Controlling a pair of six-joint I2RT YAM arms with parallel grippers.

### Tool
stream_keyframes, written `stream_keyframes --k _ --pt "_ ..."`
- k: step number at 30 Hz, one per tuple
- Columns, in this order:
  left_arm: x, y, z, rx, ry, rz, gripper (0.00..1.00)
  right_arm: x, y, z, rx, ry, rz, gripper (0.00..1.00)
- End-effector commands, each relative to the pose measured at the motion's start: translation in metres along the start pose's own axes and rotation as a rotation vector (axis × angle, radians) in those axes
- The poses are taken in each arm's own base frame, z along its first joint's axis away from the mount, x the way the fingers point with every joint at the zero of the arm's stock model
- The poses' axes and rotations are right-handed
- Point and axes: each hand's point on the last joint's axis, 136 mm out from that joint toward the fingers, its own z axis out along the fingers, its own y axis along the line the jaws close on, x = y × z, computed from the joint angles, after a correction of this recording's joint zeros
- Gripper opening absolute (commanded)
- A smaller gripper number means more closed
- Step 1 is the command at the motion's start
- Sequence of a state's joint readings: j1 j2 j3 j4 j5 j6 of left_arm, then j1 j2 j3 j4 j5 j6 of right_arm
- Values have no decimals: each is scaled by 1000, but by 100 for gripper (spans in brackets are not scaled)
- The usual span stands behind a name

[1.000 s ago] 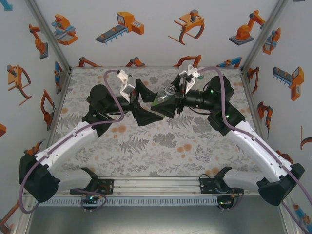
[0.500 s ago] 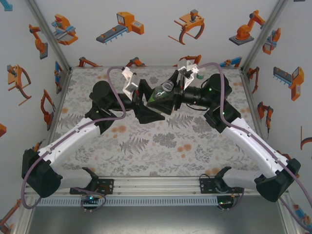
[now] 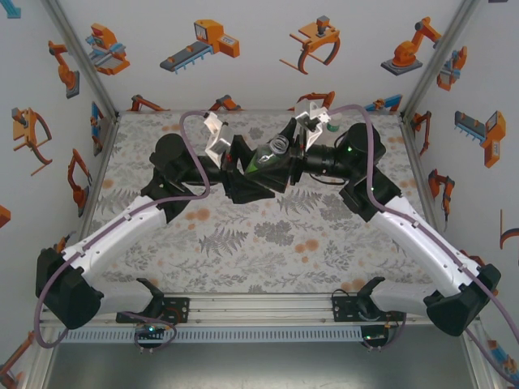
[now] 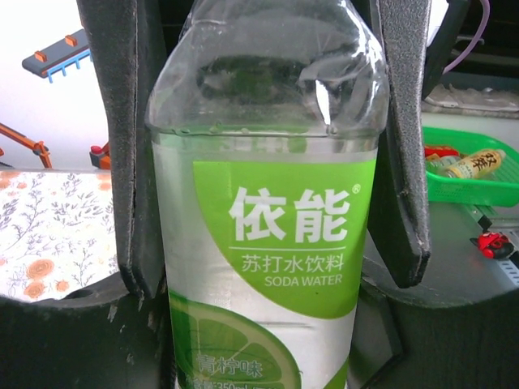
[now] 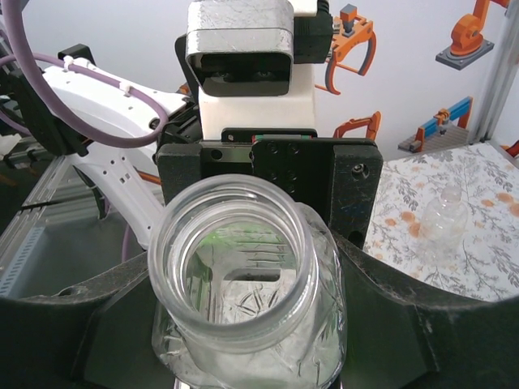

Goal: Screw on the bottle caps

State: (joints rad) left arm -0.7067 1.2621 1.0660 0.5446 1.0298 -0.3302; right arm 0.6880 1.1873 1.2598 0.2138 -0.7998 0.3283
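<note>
A clear bottle (image 3: 272,156) with a green and white soda-water label hangs above the back middle of the table, held from both sides. My left gripper (image 3: 247,166) is shut on its labelled body (image 4: 268,219), one dark finger (image 4: 134,162) pressed against each side. My right gripper (image 3: 289,162) is shut on the same bottle near its shoulder. In the right wrist view the bottle's mouth (image 5: 235,259) faces the camera, wide open with no cap on it. A small green cap-like thing (image 3: 332,127) lies on the table behind the right wrist.
A short clear bottle (image 5: 442,227) stands on the floral table top (image 3: 268,235) to the left. A green basket (image 4: 470,174) with small packets stands beyond the table. White walls with orange robot stickers enclose the left, back and right sides.
My left gripper has closed onto the bottle that the right gripper was holding. Both arms have shifted slightly.
</note>
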Motion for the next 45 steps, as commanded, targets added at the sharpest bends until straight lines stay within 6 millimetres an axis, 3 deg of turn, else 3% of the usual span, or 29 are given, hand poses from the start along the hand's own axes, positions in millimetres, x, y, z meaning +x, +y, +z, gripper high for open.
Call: stream_keyframes --k 1,7,14,18,21,26,29,36,45 --pt "-12 -8 -2 -15 -4 67 38 -25 6 -9 60 -39 -78 64" --pt "-6 -1 -6 -83 26 77 34 -23 2 -15 119 16 -108 81" --pt "14 21 -18 -259 83 80 33 -27 -9 -27 235 39 -140 82" --pt "30 43 -34 -422 132 57 32 -18 -36 -38 356 73 -96 81" --pt "39 55 -45 -519 183 32 26 -9 -58 -49 463 96 -61 79" --pt "51 71 -68 -675 217 -8 13 4 -108 -86 715 81 44 77" --pt "54 76 -80 -735 205 -33 12 27 -140 -113 834 87 151 75" --pt "52 77 -89 -752 181 -65 3 110 -212 -182 1136 130 439 65" --pt "54 77 -90 -751 188 -94 0 207 -265 -251 1360 156 867 42"
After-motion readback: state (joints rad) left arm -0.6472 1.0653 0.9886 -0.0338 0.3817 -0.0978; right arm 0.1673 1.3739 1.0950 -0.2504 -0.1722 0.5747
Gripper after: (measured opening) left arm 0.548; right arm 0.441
